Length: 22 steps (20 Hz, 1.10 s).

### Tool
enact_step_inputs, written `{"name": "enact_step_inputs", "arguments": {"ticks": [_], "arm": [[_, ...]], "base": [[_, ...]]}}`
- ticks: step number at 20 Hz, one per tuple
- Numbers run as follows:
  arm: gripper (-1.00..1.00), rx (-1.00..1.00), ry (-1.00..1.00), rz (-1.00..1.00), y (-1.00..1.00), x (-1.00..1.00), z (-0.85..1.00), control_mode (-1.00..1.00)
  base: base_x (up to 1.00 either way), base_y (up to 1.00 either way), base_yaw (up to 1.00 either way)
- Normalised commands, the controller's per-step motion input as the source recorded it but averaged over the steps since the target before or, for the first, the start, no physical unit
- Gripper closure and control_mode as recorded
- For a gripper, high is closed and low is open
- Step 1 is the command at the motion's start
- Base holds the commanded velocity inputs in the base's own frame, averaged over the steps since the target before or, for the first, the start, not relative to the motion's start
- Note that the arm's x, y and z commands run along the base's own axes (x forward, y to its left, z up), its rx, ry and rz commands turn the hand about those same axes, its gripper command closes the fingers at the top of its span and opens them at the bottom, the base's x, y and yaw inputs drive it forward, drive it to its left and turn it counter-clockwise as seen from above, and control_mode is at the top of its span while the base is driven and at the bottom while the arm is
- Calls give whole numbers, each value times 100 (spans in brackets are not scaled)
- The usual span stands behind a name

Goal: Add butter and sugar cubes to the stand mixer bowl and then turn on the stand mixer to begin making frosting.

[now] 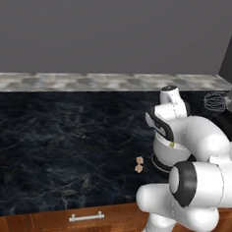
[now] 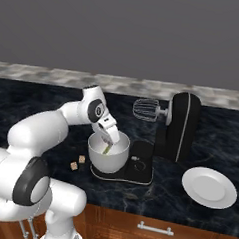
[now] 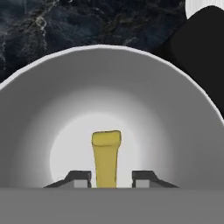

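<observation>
The tool (image 2: 108, 147) hangs just over the stand mixer bowl (image 2: 108, 156), pointing down into it. Its two tips are spread a little, and the stick of butter (image 3: 106, 158) is between them; I cannot tell for sure if the tips press on it or have let it go. The butter's long side lies crosswise to the tips, slanting out from between them over the bowl, right in the middle. The bowl sits on the base of the stand mixer (image 2: 178, 126), whose head is tipped back with the whisk (image 2: 145, 110) up in the air. Two sugar cubes (image 2: 78, 162) lie on the dark table (image 2: 53, 95) just beside the bowl, on the side away from the mixer's head. A white plate (image 2: 209, 187) lies on the other side of the mixer. I think the butter should drop next, then the cubes.
</observation>
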Motion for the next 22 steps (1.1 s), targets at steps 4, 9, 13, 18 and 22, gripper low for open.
{"name": "enact_step_inputs", "arguments": {"ticks": [4,9,13,18,22], "arm": [[-100,0,0,4,0,8,-15,-100],[-100,0,0,3,0,2,-2,-100],[-100,0,0,1,18,-1,0,-100],[-100,-2,0,0,35,-8,6,-100],[-100,-3,0,0,37,-16,13,-100]], "base": [[0,0,0],[0,0,0],[0,0,0],[0,0,0],[0,0,0]]}}
